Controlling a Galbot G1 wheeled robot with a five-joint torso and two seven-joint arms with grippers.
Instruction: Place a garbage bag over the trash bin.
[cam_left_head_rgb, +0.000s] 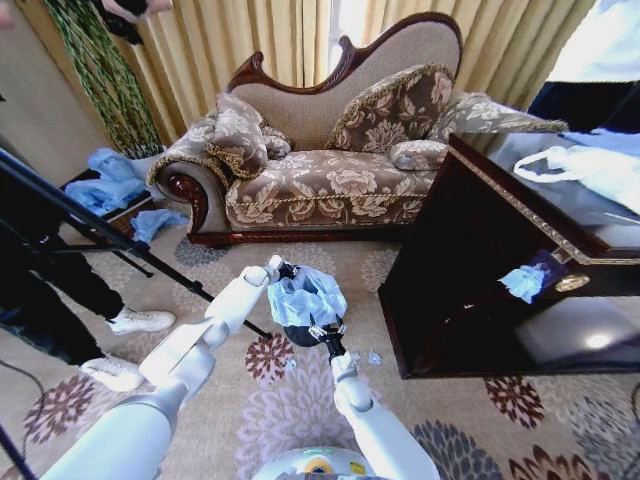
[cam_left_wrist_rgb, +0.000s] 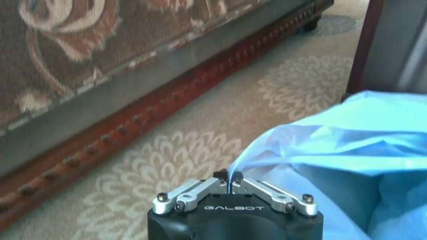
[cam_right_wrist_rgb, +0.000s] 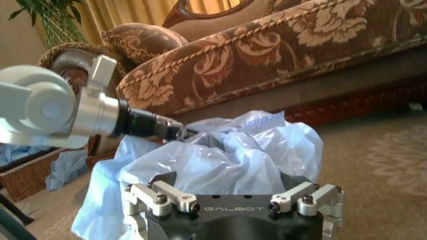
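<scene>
The light-blue garbage bag (cam_left_head_rgb: 305, 295) lies crumpled over the top of the small black trash bin (cam_left_head_rgb: 301, 336), which stands on the carpet in front of the sofa. My left gripper (cam_left_head_rgb: 283, 269) is at the bag's far left edge, shut on a pinch of the plastic (cam_left_wrist_rgb: 229, 176). From there the garbage bag (cam_left_wrist_rgb: 347, 145) billows away. My right gripper (cam_left_head_rgb: 326, 334) sits at the bin's near side, open, with the garbage bag (cam_right_wrist_rgb: 227, 160) bunched just beyond its fingers (cam_right_wrist_rgb: 159, 183). The left gripper (cam_right_wrist_rgb: 175, 130) also shows at the bag's far edge.
A patterned sofa (cam_left_head_rgb: 330, 180) stands behind the bin. A dark wooden table (cam_left_head_rgb: 480, 250) at the right carries a white handled bag (cam_left_head_rgb: 590, 165), with a blue scrap (cam_left_head_rgb: 525, 281) at its edge. A tripod leg (cam_left_head_rgb: 100, 235), a person's shoes (cam_left_head_rgb: 140, 320) and a basket of blue bags (cam_left_head_rgb: 105, 185) are on the left.
</scene>
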